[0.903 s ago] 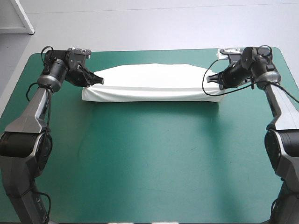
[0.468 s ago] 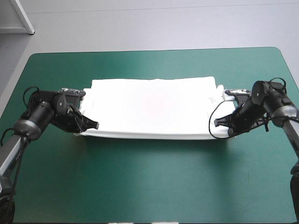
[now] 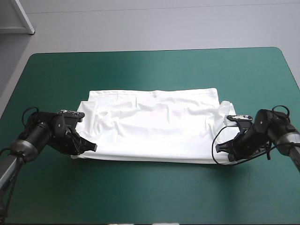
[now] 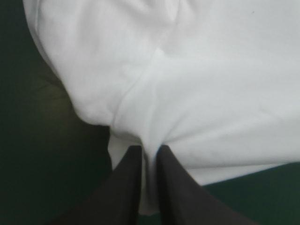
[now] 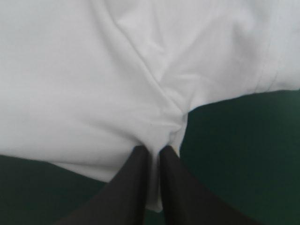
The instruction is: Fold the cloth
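Both grippers have come down and back toward the near side of the table since just before, drawing the T-shirt point(image 3: 152, 124) with them. It was a narrow raised band toward the far side earlier, and now it lies as a broad white panel across the middle of the teal-green cover point(image 3: 150, 197).

The left gripper point(image 3: 92, 146) is low at the shirt's near left corner and the right gripper point(image 3: 219, 148) is low at the near right corner. They are well apart, with the whole near edge stretched between them.

Along the left wrist, the black fingers point(image 4: 123, 187) are pressed nearly together with a strip of white cloth pinched in the slit. A seam curves away from the pinch, and a rounded lobe of fabric bulges out to one side over the cover.

It is the same at the right wrist, where the right gripper point(image 5: 154, 150) is clamped on the corner. Creases fan out from the grip, and a stitched hem runs along the cloth edge beside it.

From above, the T-shirt looks roughly rectangular. Its far edge is straight with a hem line just inside it. Soft wrinkles run across the upper half, and the near half is smoother. A little extra cloth sticks out at each far corner. The near edge sits slightly proud of the table, with a thin shadow under it, and it sags a touch toward each gripper.
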